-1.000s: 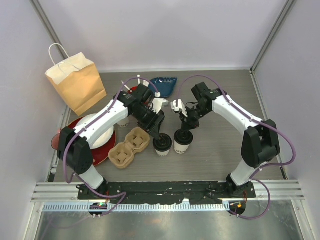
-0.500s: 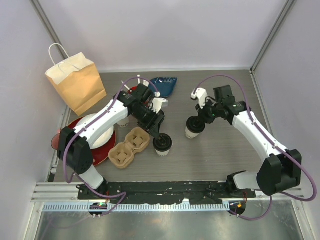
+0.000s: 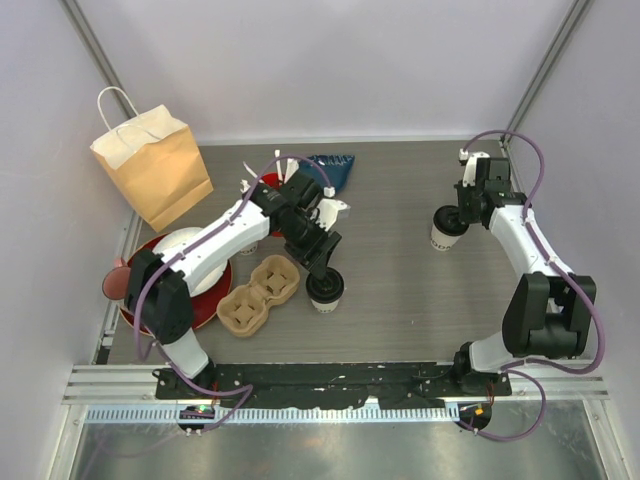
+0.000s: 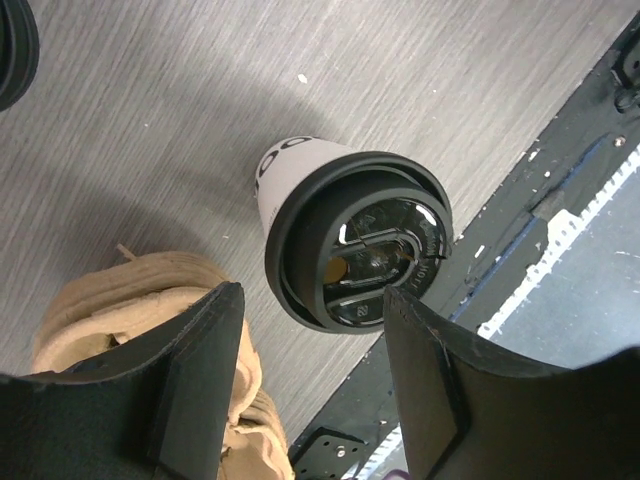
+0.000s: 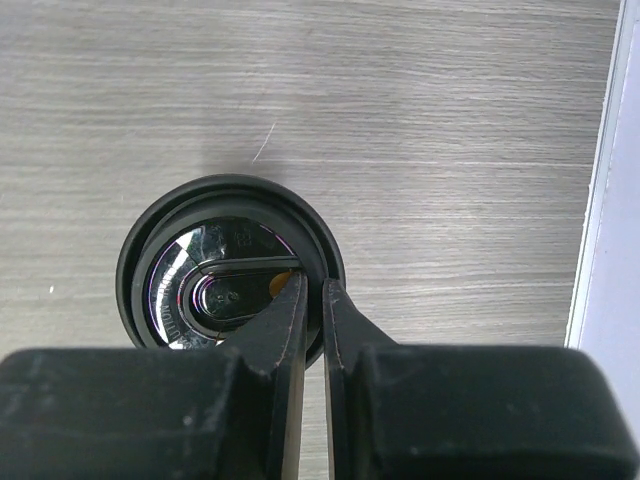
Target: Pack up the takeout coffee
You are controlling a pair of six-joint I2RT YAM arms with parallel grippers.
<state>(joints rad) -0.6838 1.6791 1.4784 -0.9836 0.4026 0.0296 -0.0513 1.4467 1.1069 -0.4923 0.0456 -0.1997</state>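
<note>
At least three coffees: left cup beside carrier, right cup in right claw.

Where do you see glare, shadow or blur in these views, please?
Right wrist: glare on the black lid, right fingers dark. Left wrist: the cup casts a soft shadow leftward, left fingers dark. Top view: even light, sharp.

Centre of desk open, wide lane. Left of frame crowded: paper bag, red plate, cup carrier, lidded cup; another cup near wall at frame right.
</note>
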